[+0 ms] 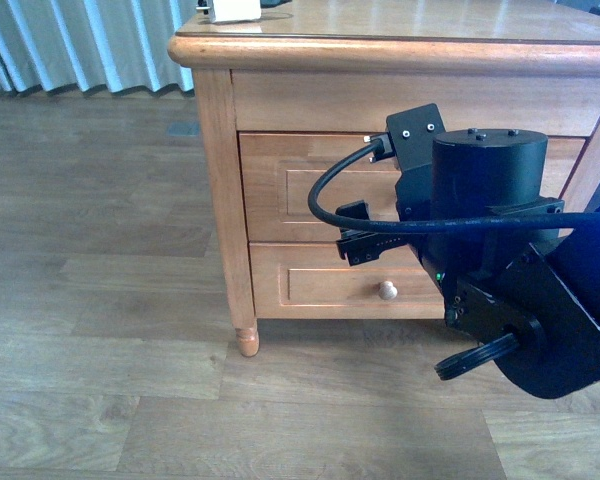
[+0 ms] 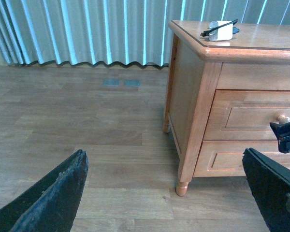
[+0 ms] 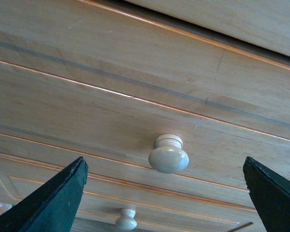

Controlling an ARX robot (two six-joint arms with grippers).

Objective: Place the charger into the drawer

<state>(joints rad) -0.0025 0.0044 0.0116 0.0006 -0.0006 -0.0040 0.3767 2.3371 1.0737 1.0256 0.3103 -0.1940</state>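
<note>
Wood-plank floor surrounds a light-wood cabinet: its upper panelled drawer is shut, the small white block charger with black cable lies on the cabinet's tabletop, and the right end effector, jaws spread, faces the drawer's round pale knob, so opening and stowing remain.

Charger partly beyond front view's edge.

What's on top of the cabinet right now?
The charger sits on the cabinet top near its left edge, with its black cable. Parts of the top lie out of frame, so anything there can't be seen.
</note>
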